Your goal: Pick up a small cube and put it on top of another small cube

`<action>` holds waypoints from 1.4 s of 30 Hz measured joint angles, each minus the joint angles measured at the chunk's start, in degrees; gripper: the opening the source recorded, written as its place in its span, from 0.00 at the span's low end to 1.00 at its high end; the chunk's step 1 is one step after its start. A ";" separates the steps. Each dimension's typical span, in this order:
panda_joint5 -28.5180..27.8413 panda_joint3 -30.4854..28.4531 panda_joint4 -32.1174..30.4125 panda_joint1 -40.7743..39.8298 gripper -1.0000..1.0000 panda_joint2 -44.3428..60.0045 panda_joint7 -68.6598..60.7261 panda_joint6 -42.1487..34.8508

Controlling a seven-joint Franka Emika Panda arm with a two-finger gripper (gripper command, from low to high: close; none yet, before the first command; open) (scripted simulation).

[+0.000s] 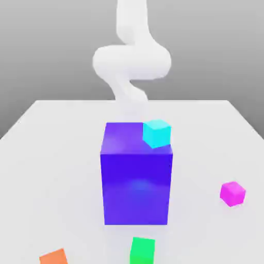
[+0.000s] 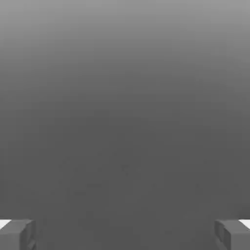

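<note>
Gripper [image 2: 125, 234] spread wide, nothing between the fingertips [image 2: 17, 233]; the hand view has them at the frame's two lower corners with bare grey between, no cube in sight

Arm [image 1: 131, 59] is folded up at upper centre of the exterior view, behind the big blue-violet block [image 1: 136, 175], well above the table [image 1: 46, 154]

Key relation: the magenta cube [image 1: 232, 193] sits at right, lower-middle of the frame, on the table, well apart from the arm, and the block stands between the arm's base and the near half of the table. So my read is the hand has to come forward toward the camera and out to the exterior view's right, passing beside the block, not over the cyan cube [image 1: 157, 133] perched on the block's top right corner

Green cube [image 1: 142, 250] is at bottom centre, in front of the block, well apart from the magenta one. Orange cube [image 1: 53, 257] is in the bottom left, partly cropped, not part of this

Magenta cube: small, plain, matte, sitting flat but turned so a corner edge faces the camera (no long axis, it's a cube, so either pair of faces is a fair grip once the wrist yaws to square up). Looks the same size as the green one, far smaller than the block

Judgement: nothing picked yet, reach not begun; main risk is clipping the block on the way
</note>
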 joint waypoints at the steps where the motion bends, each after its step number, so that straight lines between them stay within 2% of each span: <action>1: 0.33 -0.12 -0.93 1.96 0.50 2.13 -2.86 1.20; 9: 2.80 0.21 -7.85 15.72 0.50 18.02 -24.16 10.09; 17: 3.83 4.01 -14.71 26.11 0.50 33.68 -44.21 18.94; 23: -1.42 7.38 -19.89 33.01 0.50 45.40 -54.94 25.64; 29: -6.96 4.17 -18.84 36.11 0.50 57.73 -53.58 35.00; 30: -7.31 3.56 -18.48 36.65 0.00 59.63 -53.29 36.53; 37: -7.49 3.46 -18.41 36.72 0.00 60.02 -53.18 36.73; 42: -4.40 5.63 -20.19 35.27 0.00 51.09 -55.51 29.63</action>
